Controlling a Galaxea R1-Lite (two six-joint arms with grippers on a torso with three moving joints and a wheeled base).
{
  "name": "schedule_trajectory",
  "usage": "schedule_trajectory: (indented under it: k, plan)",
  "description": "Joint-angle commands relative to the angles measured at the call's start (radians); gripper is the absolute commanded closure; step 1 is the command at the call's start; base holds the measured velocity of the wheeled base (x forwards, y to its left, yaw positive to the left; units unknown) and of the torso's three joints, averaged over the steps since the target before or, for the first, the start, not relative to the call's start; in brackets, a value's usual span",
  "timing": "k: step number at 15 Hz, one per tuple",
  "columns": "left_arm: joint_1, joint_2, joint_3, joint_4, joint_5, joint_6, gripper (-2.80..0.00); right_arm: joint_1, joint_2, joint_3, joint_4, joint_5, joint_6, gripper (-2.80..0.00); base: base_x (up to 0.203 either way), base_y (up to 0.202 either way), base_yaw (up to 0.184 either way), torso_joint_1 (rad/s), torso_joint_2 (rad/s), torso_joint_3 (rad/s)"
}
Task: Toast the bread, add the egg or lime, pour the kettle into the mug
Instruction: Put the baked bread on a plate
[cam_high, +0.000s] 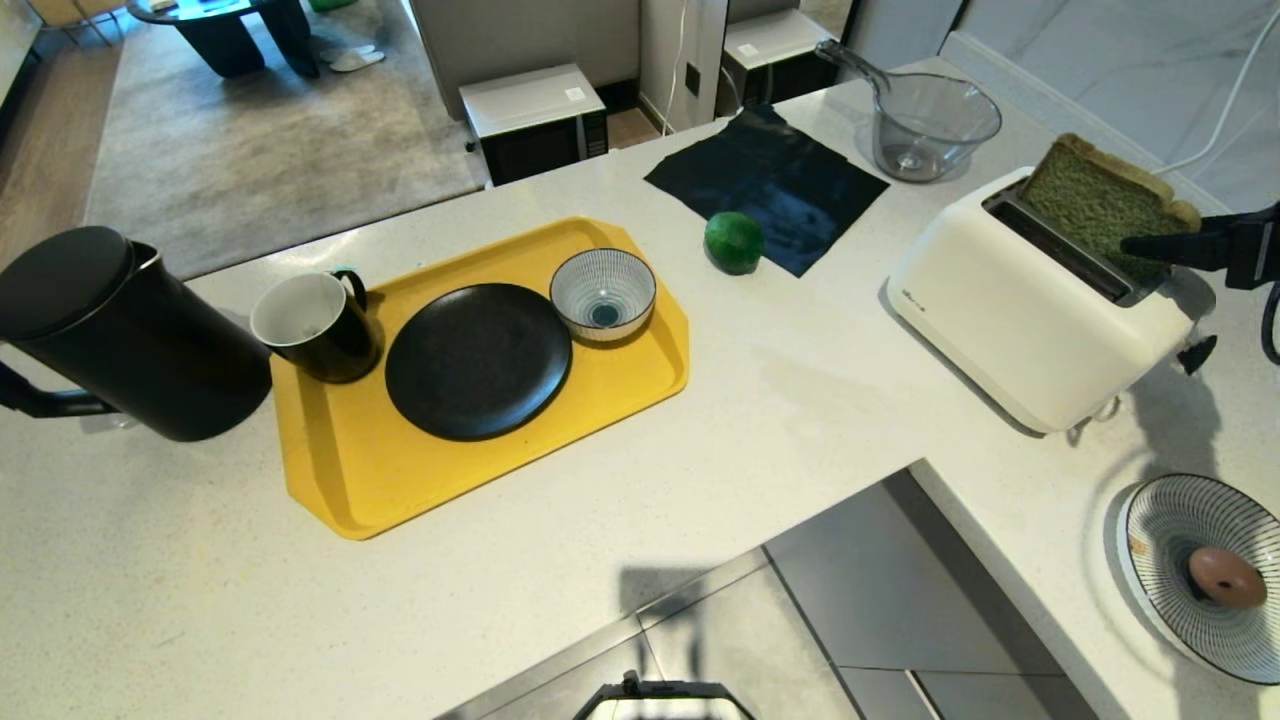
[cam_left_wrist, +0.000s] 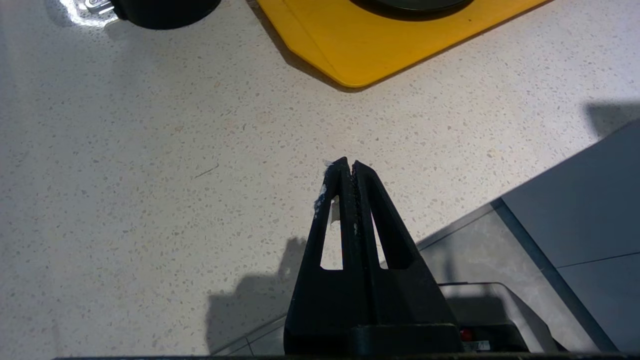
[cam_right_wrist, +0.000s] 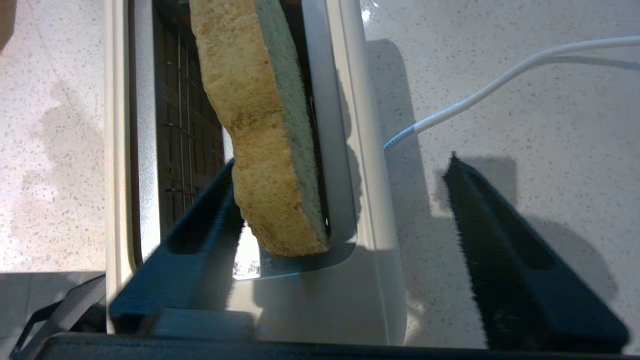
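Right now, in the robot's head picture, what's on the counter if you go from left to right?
kettle → mug → black plate → striped bowl → lime → toaster with the bread sticking out of it → egg in a striped dish

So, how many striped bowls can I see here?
2. One small striped bowl stands on the yellow tray; a wider one, right of the toaster, holds the egg.

Counter (cam_high: 800, 400) with tray (cam_high: 340, 470), toaster (cam_high: 1020, 320), kettle (cam_high: 130, 340)
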Motion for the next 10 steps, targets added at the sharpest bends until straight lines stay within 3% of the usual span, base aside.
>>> schedule_trajectory:
  k: [1, 10]
  plan:
    - [0.0, -0.002, 0.017, -0.001, 0.0, 0.0, 0.0, 0.006, 0.003, -0.003, 0.001, 0.003, -0.002, 0.0, 0.0, 0.0, 0.0, 0.0, 0.0, 0.0]
    - [0.0, -0.002, 0.017, -0.001, 0.0, 0.0, 0.0, 0.015, -0.044, 0.005, 0.001, -0.019, 0.027, 0.0, 0.0, 0.0, 0.0, 0.0, 0.0, 0.0]
